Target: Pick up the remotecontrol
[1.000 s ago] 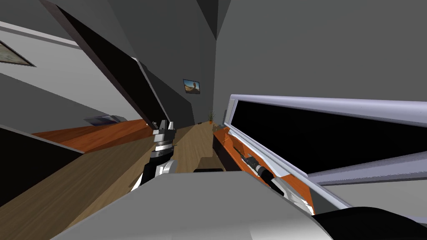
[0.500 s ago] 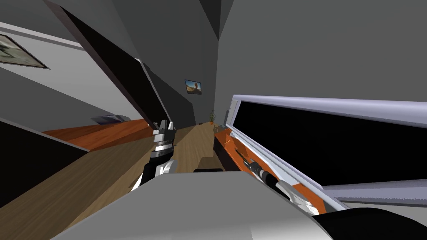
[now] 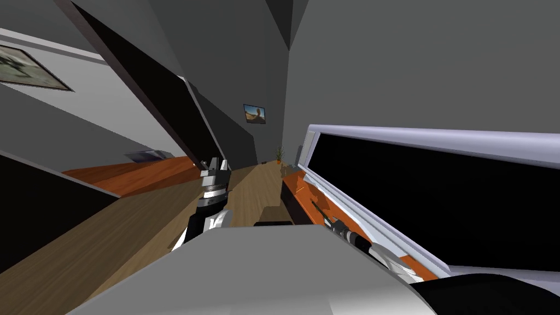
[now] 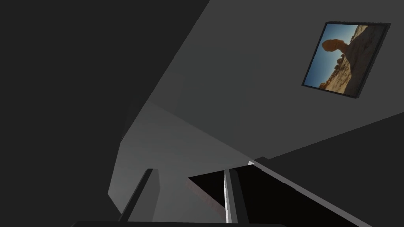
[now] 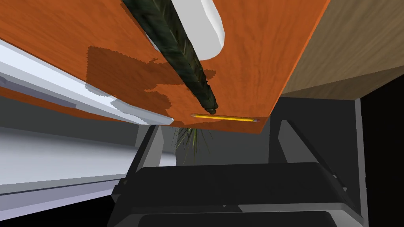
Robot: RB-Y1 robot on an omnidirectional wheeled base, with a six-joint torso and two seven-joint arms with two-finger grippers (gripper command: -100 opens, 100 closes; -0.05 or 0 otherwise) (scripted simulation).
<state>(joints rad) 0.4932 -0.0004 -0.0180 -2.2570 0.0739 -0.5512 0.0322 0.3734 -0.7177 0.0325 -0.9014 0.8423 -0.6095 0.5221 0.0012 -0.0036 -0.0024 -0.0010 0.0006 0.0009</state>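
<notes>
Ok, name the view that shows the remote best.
The right wrist view: the remote lies close and long on the orange top, just beyond the open right gripper. The head view gives a thin dark line of it; the left wrist view looks elsewhere.

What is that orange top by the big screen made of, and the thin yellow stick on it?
The orange top looks like stained wood, smooth and matte: fine grain streaks run along it. The yellow stick looks like a painted pencil, probably wood, though it is too thin to be sure.
</notes>
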